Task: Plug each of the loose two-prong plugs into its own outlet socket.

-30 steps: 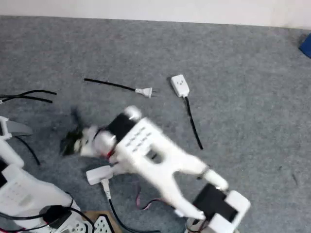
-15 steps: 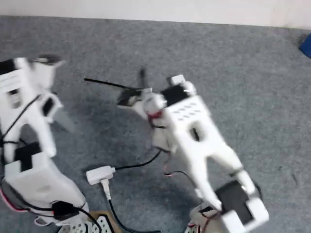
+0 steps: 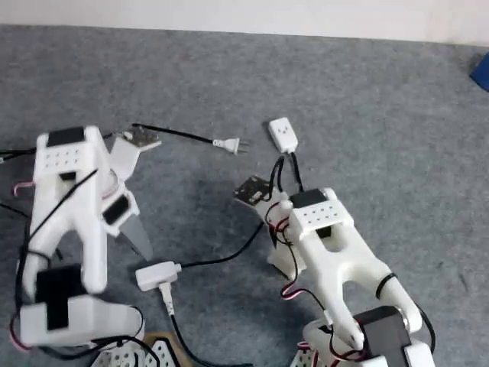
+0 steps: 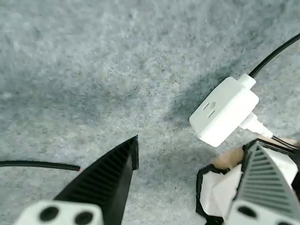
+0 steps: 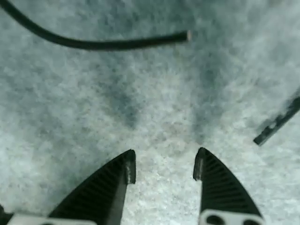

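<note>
left claw open near socket; right claw open, empty, black cable end ahead; plug on carpet between arms.

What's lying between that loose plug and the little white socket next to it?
Nothing: in the high view the stretch between the plug and the white socket is bare grey carpet.

Qty: 2 sockets, 2 plugs, 2 arms.
</note>
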### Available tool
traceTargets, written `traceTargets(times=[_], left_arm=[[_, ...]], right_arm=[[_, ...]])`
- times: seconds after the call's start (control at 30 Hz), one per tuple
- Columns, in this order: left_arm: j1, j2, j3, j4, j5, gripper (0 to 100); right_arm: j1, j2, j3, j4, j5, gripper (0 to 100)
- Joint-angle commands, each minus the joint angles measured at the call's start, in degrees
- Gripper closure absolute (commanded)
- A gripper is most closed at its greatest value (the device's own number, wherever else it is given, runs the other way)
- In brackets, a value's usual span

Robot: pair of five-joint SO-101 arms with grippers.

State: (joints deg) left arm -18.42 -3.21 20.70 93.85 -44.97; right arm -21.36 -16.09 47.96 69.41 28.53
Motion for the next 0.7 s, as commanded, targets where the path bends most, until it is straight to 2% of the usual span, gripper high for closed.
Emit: traceTargets(times=[0.0, 0.07, 0.23, 0.47, 0.67], left_arm=[[0.92, -8.84, 12.00, -7.91, -4.13, 65], [1.01, -11.56, 17.45, -10.90, -6.59, 65], [2.33, -18.24, 25.45, -17.67, -7.38, 65], [9.98, -22.73, 30.64, -18.73, -4.92, 67], [10.51, -22.55, 30.81, -18.46, -4.48, 70]], right_arm=[[1.10, -2.15, 0.22, -3.12, -3.69, 80.0], [2.07, -2.15, 0.66, -5.14, -5.98, 80.0], [2.68, -2.15, 0.75, -5.85, -8.18, 80.0], [2.68, -2.15, 0.92, -5.93, -7.91, 80.0], [2.68, -2.15, 0.92, -5.93, -7.91, 80.0]])
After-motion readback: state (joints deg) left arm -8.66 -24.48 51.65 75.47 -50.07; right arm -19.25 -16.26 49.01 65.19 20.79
